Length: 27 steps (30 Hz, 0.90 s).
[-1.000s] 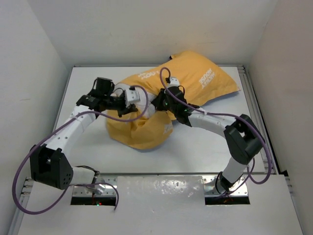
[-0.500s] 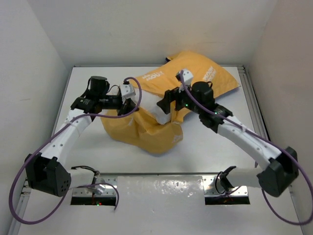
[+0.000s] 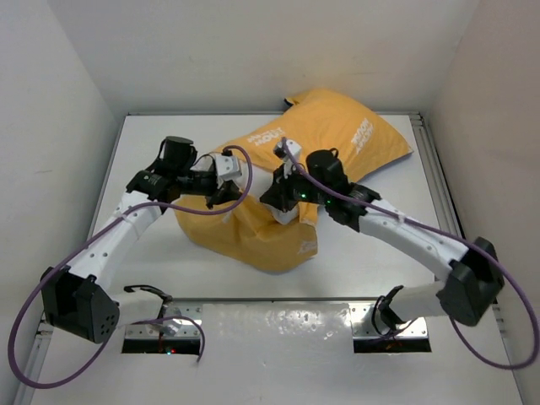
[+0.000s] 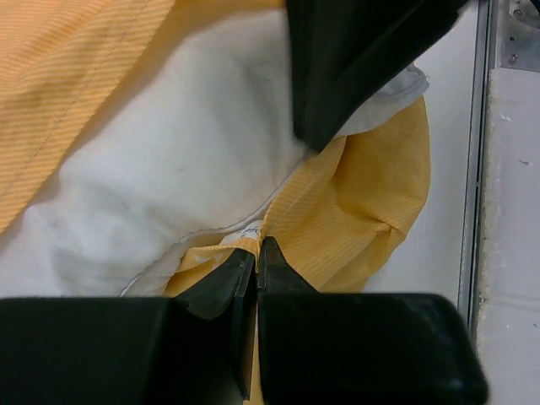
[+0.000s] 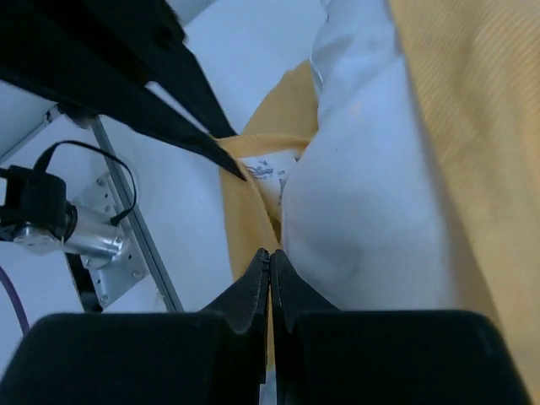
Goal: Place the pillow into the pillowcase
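The orange-yellow pillowcase (image 3: 337, 143) lies slantwise from the table's back right to its middle, bulging with the pillow inside. In the top view the pillow is almost wholly hidden. It shows as white stuffing at the case's mouth in the left wrist view (image 4: 169, 169) and the right wrist view (image 5: 371, 186). My left gripper (image 3: 226, 196) is shut on the case's orange mouth edge (image 4: 337, 211), next to a small printed tag (image 5: 274, 173). My right gripper (image 3: 283, 207) is shut, with its tips (image 5: 270, 253) where the pillow meets the orange fabric (image 5: 249, 211).
White walls enclose the table (image 3: 371, 245) on three sides. A metal rail (image 3: 439, 186) runs along its right edge. A rail with the arm mounts (image 3: 278, 325) runs along the front. Purple cables loop from both arms.
My right arm drew back from the mouth of the case, then came in again against the pillow. My left gripper kept its hold and shifted only slightly. The case's near lobe slid a little to the right.
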Each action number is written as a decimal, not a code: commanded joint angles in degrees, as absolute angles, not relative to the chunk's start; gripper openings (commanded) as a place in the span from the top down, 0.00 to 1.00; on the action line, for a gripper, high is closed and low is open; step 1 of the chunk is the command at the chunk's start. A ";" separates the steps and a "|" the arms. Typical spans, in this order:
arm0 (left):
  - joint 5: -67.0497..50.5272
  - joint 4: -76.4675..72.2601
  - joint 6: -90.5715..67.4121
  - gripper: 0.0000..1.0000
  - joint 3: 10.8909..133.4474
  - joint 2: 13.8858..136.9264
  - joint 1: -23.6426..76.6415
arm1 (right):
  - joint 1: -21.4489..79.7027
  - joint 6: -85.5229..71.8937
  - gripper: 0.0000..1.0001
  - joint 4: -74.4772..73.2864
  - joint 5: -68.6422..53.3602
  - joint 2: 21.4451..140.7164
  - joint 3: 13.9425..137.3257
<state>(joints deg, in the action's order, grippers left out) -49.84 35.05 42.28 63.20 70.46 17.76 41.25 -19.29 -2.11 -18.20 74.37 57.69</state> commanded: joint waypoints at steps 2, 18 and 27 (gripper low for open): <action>-53.17 33.39 44.21 1.00 64.07 66.27 18.54 | 40.08 -25.38 1.00 -0.44 -18.55 84.18 61.87; -69.34 30.17 33.15 1.00 70.05 63.63 14.85 | 33.75 -37.35 1.00 -6.83 -7.29 117.65 66.87; -56.57 28.56 31.72 1.00 67.60 63.81 14.94 | 36.82 -23.34 1.00 -17.68 -5.97 120.43 81.05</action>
